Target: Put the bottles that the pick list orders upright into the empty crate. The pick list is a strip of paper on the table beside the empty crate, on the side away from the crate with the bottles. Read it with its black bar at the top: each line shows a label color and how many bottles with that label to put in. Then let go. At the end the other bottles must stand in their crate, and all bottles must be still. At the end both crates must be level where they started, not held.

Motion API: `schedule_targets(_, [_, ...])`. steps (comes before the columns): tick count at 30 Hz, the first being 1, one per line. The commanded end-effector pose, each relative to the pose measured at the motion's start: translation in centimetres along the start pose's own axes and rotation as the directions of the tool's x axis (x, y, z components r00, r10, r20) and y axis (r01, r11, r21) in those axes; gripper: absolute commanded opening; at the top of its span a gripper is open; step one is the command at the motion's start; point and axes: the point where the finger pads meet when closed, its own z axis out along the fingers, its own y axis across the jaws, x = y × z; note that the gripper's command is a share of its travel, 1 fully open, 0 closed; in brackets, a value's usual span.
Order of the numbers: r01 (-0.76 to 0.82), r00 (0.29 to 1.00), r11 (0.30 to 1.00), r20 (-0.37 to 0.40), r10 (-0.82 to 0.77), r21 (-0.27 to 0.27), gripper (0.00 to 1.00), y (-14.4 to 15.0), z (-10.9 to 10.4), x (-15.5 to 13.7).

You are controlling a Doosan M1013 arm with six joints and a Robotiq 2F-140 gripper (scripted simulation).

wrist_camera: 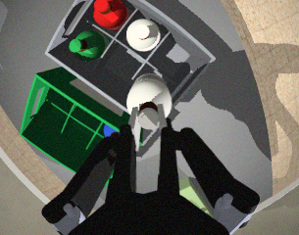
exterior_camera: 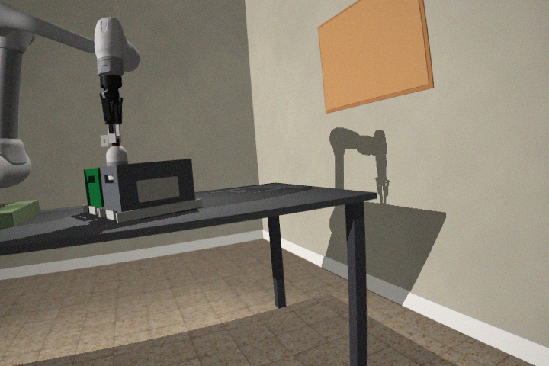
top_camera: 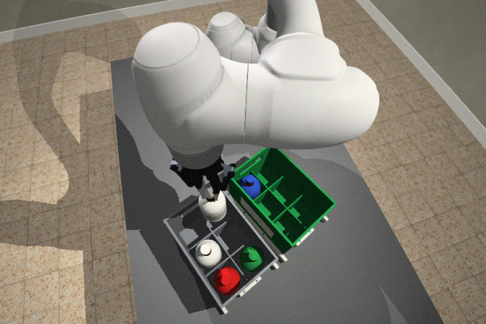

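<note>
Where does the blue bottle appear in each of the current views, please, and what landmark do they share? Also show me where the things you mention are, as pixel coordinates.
Top: the blue bottle (top_camera: pixel 252 187) (wrist_camera: pixel 110 130) stands in the green crate's corner compartment, just below picture center.
Exterior: not in it.
Wrist: left of center, partly hidden by the jaws.
Shared landmark: the green crate (top_camera: pixel 313 183) (exterior_camera: pixel 94 194) (wrist_camera: pixel 29 106), beside the gray crate (top_camera: pixel 250 233) (exterior_camera: pixel 129 195) (wrist_camera: pixel 76 69).
</note>
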Motion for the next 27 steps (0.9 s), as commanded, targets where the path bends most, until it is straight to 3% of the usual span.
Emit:
schedule_targets(1, [0.000, 1.000, 1.000, 0.000, 0.000, 0.000, 0.00, 0.0, -0.4, 0.0])
schedule_targets(27, [0.000, 1.000, 1.000, 0.000, 0.000, 0.000, 0.00, 0.0, -4.1, 0.0])
